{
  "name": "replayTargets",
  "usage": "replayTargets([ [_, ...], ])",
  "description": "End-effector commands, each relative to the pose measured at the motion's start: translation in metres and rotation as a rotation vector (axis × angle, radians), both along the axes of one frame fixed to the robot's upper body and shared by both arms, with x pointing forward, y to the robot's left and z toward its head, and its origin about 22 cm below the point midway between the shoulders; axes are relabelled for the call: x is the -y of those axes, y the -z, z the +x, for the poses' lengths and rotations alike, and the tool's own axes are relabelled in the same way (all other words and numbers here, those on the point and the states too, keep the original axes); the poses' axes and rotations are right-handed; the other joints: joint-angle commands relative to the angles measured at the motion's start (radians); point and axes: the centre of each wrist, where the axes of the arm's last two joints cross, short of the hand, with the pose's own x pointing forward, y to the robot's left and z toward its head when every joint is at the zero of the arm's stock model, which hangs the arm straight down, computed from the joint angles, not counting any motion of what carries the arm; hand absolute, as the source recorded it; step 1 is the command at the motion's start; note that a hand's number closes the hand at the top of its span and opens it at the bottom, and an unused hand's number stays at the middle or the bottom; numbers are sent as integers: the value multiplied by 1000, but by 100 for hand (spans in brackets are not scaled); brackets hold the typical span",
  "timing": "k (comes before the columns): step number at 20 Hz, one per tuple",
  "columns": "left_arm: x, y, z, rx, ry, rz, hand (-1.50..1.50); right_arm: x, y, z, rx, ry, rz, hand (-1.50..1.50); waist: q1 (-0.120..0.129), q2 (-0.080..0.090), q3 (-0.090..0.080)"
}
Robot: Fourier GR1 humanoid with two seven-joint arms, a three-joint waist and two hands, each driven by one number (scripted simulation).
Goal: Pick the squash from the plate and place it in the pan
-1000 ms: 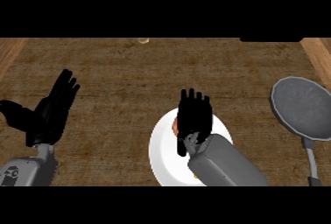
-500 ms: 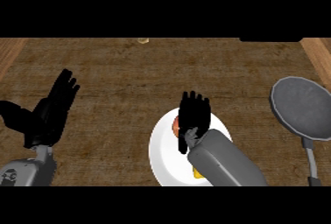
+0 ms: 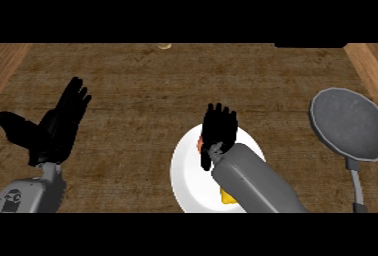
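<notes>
Currently right hand (image 3: 219,131) is open, fingers straight, right above the squash (image 3: 227,197) on the plate (image 3: 186,175); squash mostly hidden, its long axis apparently along the forearm (image 3: 255,187). Pan (image 3: 347,125) lies to the right; left hand (image 3: 53,131) rests open, farther off.

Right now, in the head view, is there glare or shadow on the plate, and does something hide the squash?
Head view: the light is even, with no glare on the white plate or the grey pan; I see no cast shadow on the plate; the right hand and its forearm cover most of the squash, of which only small coloured slivers show.
</notes>
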Motion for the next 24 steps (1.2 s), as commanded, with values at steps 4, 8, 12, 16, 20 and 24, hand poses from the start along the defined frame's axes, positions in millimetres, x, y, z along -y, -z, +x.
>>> replayTargets([
  [4, 5, -2, -3, 4, -4, 8, 0, -2, 20, 8, -43, 79, 8, -150, 0, 0, 0],
  [8, 1, 1, 11, 9, -9, 0, 0, -3, 35, 1, 11, -36, 4, 150, -5, 0, 0],
  [12, -5, -17, -9, 3, -2, 6, 0, 2, 41, 1, 36, -32, 18, 150, -2, -2, 0],
  [16, -8, 11, 6, 1, 17, -3, 0, -2, 48, 4, 67, -27, 39, 150, 0, 1, 0],
  [20, 6, 4, 0, 3, -18, -6, 0, -1, 30, -6, 138, -16, 72, 150, -16, -4, 0],
  [24, -3, -7, -11, 6, -20, 9, 0, 38, 24, 10, 131, 26, 113, 150, -12, -4, 0],
])
